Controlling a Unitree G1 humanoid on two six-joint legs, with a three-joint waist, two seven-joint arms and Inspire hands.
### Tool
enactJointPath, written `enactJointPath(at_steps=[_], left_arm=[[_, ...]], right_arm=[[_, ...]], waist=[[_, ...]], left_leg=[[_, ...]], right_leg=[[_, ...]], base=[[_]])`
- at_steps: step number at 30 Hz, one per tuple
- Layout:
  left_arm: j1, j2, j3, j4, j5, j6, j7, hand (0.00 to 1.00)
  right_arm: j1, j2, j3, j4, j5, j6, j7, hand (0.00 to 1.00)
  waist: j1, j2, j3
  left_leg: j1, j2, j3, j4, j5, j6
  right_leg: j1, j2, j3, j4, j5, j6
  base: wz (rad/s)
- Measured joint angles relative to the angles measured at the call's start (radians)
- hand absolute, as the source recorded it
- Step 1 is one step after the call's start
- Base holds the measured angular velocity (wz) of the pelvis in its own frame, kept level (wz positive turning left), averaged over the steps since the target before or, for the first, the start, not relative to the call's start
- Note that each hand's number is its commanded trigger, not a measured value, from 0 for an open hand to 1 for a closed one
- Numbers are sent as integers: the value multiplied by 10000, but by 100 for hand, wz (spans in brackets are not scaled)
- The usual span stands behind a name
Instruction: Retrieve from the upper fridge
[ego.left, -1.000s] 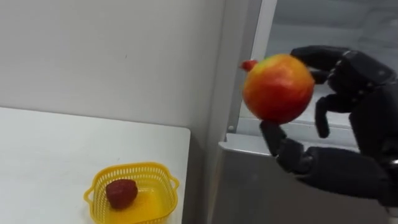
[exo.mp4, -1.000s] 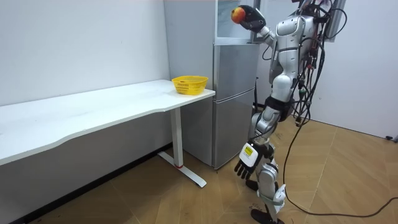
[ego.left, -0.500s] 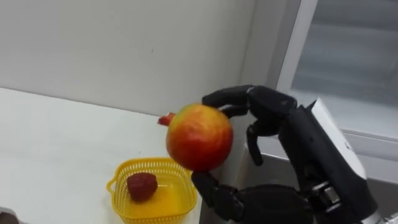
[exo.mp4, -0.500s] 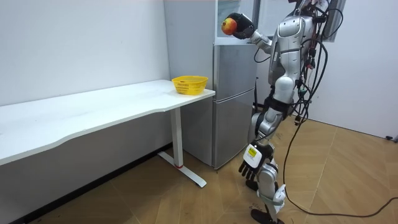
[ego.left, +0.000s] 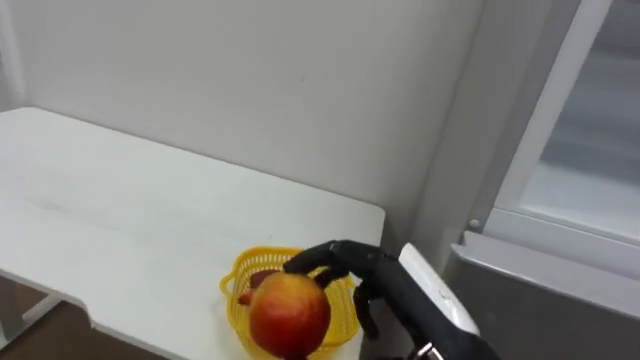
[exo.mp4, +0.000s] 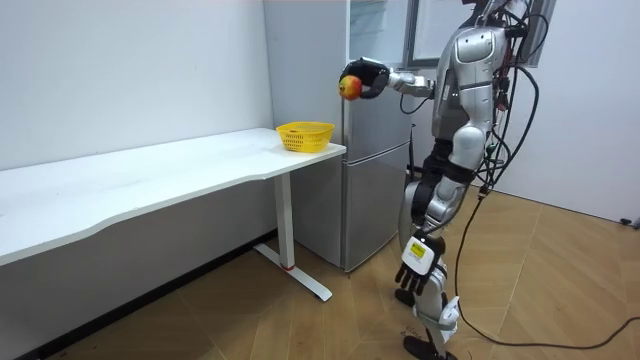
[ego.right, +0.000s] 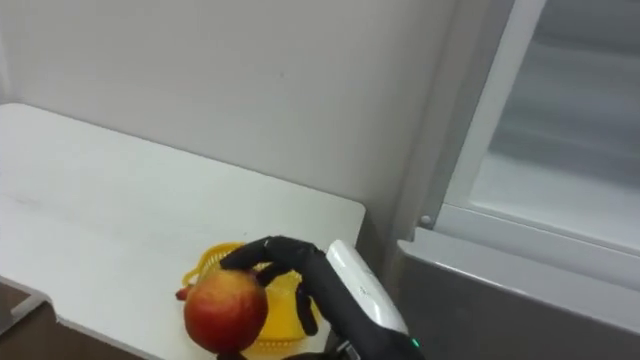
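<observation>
No text legible anywhere; yellow label (exo.mp4: 416, 252) on the left hand (exo.mp4: 411, 276) has marks too small to read.

**Sparse test room, lab-like rather than a home**

Plain white walls (exo.mp4: 130, 70) are filling the room view's upper left. A long white table (exo.mp4: 150, 190) is standing on wood-pattern floor (exo.mp4: 560, 290). A silver fridge (exo.mp4: 375, 170) is sitting at centre.

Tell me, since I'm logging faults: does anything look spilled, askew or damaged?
Nothing stands out. The right hand grips the red-yellow fruit in the air, and the yellow basket sits upright on the white table.
</observation>
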Motion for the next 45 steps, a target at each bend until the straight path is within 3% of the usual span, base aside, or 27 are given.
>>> enactJointPath(at_steps=[10, 15, 18, 20, 23, 28, 32, 45], left_arm=[[152, 5, -411, -326, 70, 379, -121, 0], [394, 6, -582, -897, 379, 885, -259, 0], [389, 101, -594, -1236, 384, 940, -407, 0], [393, 223, -595, -1398, 381, 949, -450, 0], [441, 385, -578, -1628, 381, 1009, -467, 0], [486, 419, -555, -1770, 366, 1042, -546, 0], [532, 406, -541, -1726, 393, 1039, -689, 0], [492, 583, -362, -1484, 359, 1130, -689, 0]], right_arm=[[-63, 581, 960, 2887, -557, -29, -1044, 100], [-494, 597, 962, 4377, -483, 206, -1477, 100], [-828, 597, 963, 4858, -392, 247, -1838, 100], [-975, 593, 963, 5125, -338, 248, -2060, 100], [-1041, 550, 963, 5169, 29, 251, -2370, 100], [-1228, 455, 845, 5169, 952, 254, -2610, 100], [-1583, 277, 584, 5169, 1462, 224, -3023, 100], [-2022, -188, 281, 5026, 1741, 154, -3253, 100]], waist=[[588, 89, 55], [603, 64, 54], [610, -18, 63], [617, -112, 17], [624, -238, 70], [556, -462, 57], [571, -651, 95], [570, -629, 118]], left_leg=[[-203, -51, -526, 84, 0, 1], [-337, -98, -770, 205, 2, 2], [-457, -147, -842, 295, 5, 5], [-479, -153, -842, 298, 15, 15], [-401, -161, -842, 368, 21, 20], [-356, -171, -833, 364, 22, 23], [-289, -178, -828, 397, 20, 25], [-264, -186, -1054, 383, -1, 43]], right_leg=[[27, -149, -466, 2, -102, 24], [27, -223, -635, 4, -179, 48], [-9, -299, -762, 3, -207, 65], [-16, -306, -763, 3, -217, 80], [91, -325, -801, -12, -220, 86], [132, -344, -816, 0, -227, 99], [224, -347, -794, -9, -227, 100], [365, -403, -1023, -12, -241, 118]], base=[[15], [14], [11], [6], [1], [0], [1], [6]])
